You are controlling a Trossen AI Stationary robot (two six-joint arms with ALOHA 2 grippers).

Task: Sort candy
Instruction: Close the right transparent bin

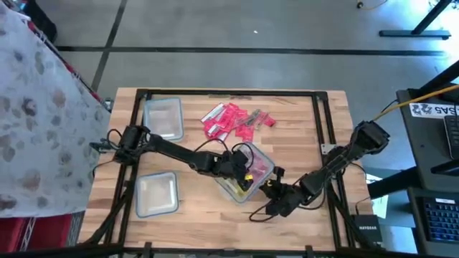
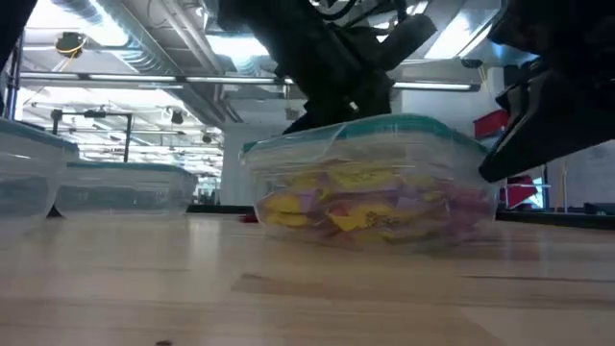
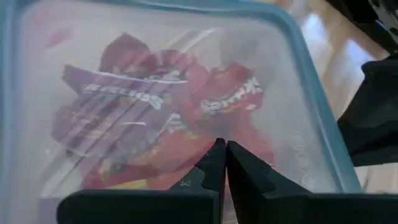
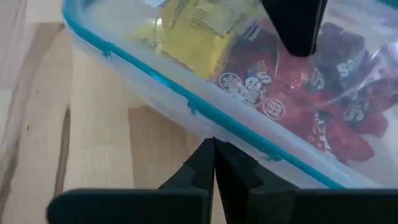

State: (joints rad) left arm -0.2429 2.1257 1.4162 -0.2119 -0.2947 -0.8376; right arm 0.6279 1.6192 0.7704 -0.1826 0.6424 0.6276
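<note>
To the far left of your left gripper (image 1: 242, 176) sit two clear empty tubs (image 1: 163, 118), well apart from it on the wooden table (image 1: 301, 136). The left gripper hangs directly over the teal-rimmed tub (image 1: 262, 159) at the table's middle, its fingers (image 3: 214, 163) pressed together with nothing between them. Under it, the tub holds mixed candy (image 3: 163, 124): red, purple and yellow packets heaped together. Beyond the tub, away from both grippers, a loose pile of red candy (image 1: 231, 120) lies on the bare table. To the right, your right gripper (image 1: 271, 188) rests just beside the tub's near rim, fingers (image 4: 204, 163) also pressed together and empty, seemingly bracing the tub. To close the tub well, keep the left fingers shut while lowering, press the lid down, and keep the right gripper steady against the rim so the tub does not slide.
</note>
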